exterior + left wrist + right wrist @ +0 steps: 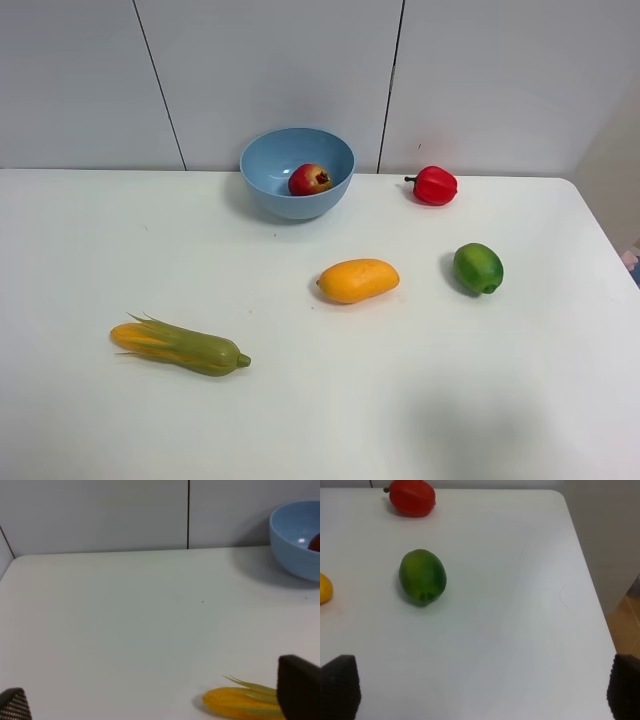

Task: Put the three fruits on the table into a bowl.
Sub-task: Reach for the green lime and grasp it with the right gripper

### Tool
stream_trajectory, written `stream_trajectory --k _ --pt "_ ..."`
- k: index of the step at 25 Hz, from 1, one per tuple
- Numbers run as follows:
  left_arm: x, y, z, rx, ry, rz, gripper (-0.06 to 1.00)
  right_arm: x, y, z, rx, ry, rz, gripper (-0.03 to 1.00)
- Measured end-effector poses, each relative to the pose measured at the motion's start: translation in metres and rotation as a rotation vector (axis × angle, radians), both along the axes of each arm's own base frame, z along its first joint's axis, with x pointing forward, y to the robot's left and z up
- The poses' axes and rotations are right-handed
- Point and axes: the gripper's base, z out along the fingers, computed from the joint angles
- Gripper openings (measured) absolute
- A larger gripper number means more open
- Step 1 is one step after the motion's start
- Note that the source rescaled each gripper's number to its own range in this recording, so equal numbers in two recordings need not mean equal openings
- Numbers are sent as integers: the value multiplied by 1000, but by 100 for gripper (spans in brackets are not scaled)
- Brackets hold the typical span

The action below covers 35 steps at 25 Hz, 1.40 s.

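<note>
The red pomegranate [310, 180] lies inside the light blue bowl [290, 205] at the back of the white table [80, 250]. The orange-yellow mango [358, 280] lies on the table in the middle. The green lime-like fruit [478, 268] lies to its right. Neither gripper shows in the exterior high view. My left gripper [155, 700] is open and empty, near the corn, with the bowl [295, 555] far ahead. My right gripper [481, 687] is open and empty, some way short of the lime [422, 577]. The mango's edge [324, 587] shows beside it.
A red bell pepper [434, 185] sits at the back right, right of the bowl; it also shows in the right wrist view [412, 497]. A yellow-green corn cob [180, 345] lies front left and shows in the left wrist view [240, 702]. The table's right edge [585, 580] is well away from the lime.
</note>
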Motion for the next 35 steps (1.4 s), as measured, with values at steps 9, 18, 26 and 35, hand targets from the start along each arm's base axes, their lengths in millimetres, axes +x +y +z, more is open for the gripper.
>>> stream_trajectory --k 9,18,26,35 --pt "-3 -2 -6 -28 74 -8 97 0 0 0 0 0 0 100" --pt "-1 -2 -16 -35 131 -8 97 0 0 0 0 0 0 100" --pt "-1 -2 -16 -36 136 -8 97 0 0 0 0 0 0 100" --pt "-1 -2 -16 -36 136 -8 97 0 0 0 0 0 0 100"
